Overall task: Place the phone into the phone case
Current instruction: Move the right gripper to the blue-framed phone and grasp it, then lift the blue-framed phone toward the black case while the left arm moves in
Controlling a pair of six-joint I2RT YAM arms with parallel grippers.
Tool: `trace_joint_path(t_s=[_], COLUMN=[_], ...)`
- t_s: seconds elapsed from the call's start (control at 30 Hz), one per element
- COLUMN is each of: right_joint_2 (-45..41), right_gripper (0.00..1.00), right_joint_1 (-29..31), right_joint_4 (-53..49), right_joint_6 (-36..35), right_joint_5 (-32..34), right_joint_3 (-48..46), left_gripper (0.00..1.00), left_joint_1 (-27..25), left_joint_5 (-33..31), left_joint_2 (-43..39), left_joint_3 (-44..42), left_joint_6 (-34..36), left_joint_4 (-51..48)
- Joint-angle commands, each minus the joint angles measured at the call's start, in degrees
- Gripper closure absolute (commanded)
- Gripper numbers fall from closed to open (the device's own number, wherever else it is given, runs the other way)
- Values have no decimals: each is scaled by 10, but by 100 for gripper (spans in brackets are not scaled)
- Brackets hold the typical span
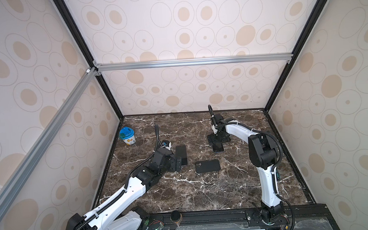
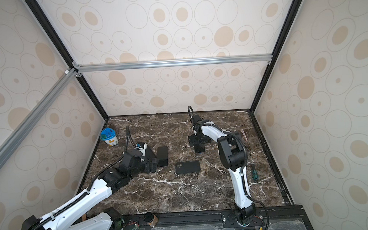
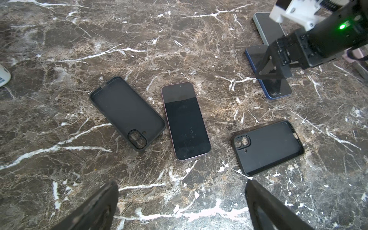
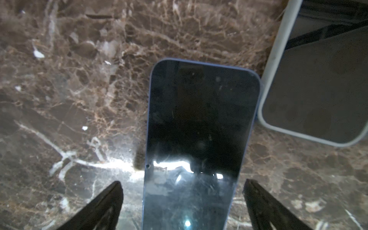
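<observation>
Clock read on a top view, 12 = back wall.

Left gripper [image 3: 181, 199]: jaws wide, empty, hanging over the bare marble table [image 1: 183, 195], short of the parts. Right gripper [image 4: 183, 187]: jaws wide, straddling one end of the blue phone [image 4: 199, 123], not closed on it. Can't tell if it's touching the glass.

Where things are:
- One empty black case [image 3: 127, 113] lies open side up, just beside the pink-edged phone [image 3: 186, 121], near corners almost touching.
- In both top views the left wrist hides that case.
- The pink-edged phone is at 10 o'clock from the second black case [image 1: 207, 166], the blue phone at 1 o'clock from it.
- Nothing is in either case yet.

Risks as I see them:
- Wrong pairing: two bare phones, two open cases. Can't judge if the blue phone fits. The second case is open side up too, and empty.
- Flat phone on polished marble gives little edge to pinch. Closing jaws will likely skid it or lose it on lift.
- The blue phone's corner is just beside the white-rimmed slab [image 4: 318, 89]. A jaw on that side may clip or drag it.
- The case looks light and loose. Pressing a phone in with nothing pinning it would shove it away, maybe into the pink-edged phone.
- Both arms meeting over the case risks a collision.
- The cup [image 1: 127, 135] at 10 o'clock on the table is well apart, no concern.
</observation>
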Motion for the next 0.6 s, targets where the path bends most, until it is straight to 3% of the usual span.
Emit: trace_joint_path(t_s=[0.0,0.57], right_joint_2=[21,47], right_gripper=[4,31], right_joint_1=[-3,-2], right_joint_4=[-14,-29], right_joint_6=[16,22], right_joint_5=[-3,21], right_joint_3=[17,7], left_gripper=[0,0], left_joint_1=[5,5], left_joint_5=[-19,-34], left_joint_2=[-15,-44], left_joint_3=[13,5], left_joint_6=[-4,-8], left_joint_4=[-20,-19])
